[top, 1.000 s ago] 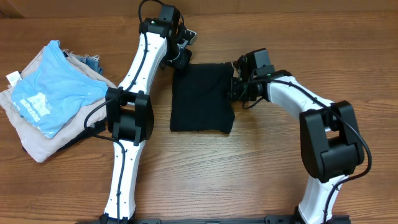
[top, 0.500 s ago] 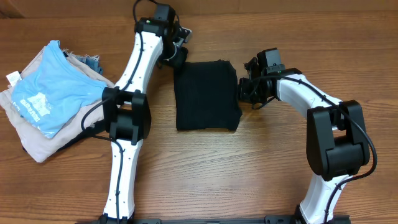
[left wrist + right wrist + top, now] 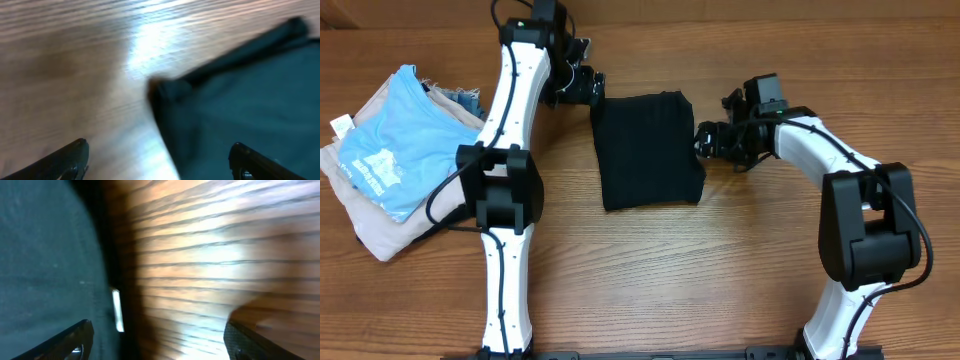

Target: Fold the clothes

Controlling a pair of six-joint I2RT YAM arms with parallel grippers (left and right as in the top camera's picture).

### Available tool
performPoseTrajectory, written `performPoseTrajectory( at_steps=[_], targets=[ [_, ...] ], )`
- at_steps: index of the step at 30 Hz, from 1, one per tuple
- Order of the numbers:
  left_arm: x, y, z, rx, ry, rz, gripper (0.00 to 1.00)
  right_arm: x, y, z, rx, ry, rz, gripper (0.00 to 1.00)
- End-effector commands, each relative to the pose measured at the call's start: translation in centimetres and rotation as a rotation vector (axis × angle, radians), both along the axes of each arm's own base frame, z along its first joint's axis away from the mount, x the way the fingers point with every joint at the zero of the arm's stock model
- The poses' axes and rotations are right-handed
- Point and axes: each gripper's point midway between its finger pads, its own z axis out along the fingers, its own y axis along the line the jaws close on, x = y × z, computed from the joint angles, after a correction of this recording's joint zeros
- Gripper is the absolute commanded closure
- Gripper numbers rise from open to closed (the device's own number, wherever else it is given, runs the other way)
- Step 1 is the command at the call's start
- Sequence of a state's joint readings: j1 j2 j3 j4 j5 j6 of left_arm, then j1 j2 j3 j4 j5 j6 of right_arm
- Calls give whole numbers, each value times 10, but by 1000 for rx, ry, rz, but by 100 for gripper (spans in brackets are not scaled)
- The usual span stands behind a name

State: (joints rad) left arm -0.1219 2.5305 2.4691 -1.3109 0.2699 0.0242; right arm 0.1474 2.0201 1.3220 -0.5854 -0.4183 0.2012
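The black shirt (image 3: 646, 150) lies as a folded rectangle in the middle of the table. My left gripper (image 3: 586, 87) hovers at its far left corner, jaws open and holding nothing. In the left wrist view that corner of the shirt (image 3: 240, 100) lies flat beneath my left gripper (image 3: 159, 162), between its spread fingers (image 3: 70, 157). My right gripper (image 3: 706, 141) stands open at the shirt's right edge. The right wrist view shows the shirt edge (image 3: 45, 255) with a small white label (image 3: 117, 310) under my right gripper (image 3: 160, 340), nothing pinched.
A pile of other garments sits at the far left of the table, a light blue one with white print (image 3: 395, 150) on top of a pale beige one (image 3: 380, 235). Bare wood (image 3: 650, 280) spreads in front of the shirt.
Both grippers have opened and let go of the shirt, which now rests flat. The left arm has swung left, and the right gripper has drawn back a little to the right.
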Motion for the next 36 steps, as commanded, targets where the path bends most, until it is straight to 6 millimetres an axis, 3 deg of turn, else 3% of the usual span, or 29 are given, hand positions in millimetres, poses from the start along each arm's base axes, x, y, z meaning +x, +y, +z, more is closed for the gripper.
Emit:
performPoseTrajectory(
  at_steps=[1, 2, 4, 6, 7, 13, 17, 20, 25, 30, 36],
  targets=[
    [-13, -22, 45, -162, 3, 8, 11, 10, -10, 52, -10, -136, 16, 42],
    [-19, -25, 48, -195, 27, 5, 16, 9, -9, 60, -1, -148, 19, 57],
    [-33, -19, 45, -181, 94, 33, 34, 2, -1, 77, 38, -158, 40, 77],
    [-46, -6, 36, -105, 178, 124, 37, -9, 11, 84, 83, -137, 72, 93],
    [-51, -2, 33, -71, 204, 147, 37, -14, 17, 83, 95, -120, 88, 95],
    [-69, -5, 19, -57, 297, 173, 30, -31, 43, 64, 44, -70, 155, 94],
    [-78, -19, 9, -136, 363, 166, 27, -42, 56, 50, 9, -33, 193, 92],
    [-83, -28, -7, -194, 405, 178, 21, -48, 55, 36, -21, 11, 196, 92],
    [-90, -38, -36, -254, 458, 208, 20, -58, 52, 14, -37, 92, 197, 92],
    [-86, -42, -50, -257, 441, 220, 14, -58, 52, 12, -38, 99, 197, 92],
    [-108, -73, -76, -232, 501, 228, 13, -59, 52, 12, -38, 100, 197, 92]
  ],
)
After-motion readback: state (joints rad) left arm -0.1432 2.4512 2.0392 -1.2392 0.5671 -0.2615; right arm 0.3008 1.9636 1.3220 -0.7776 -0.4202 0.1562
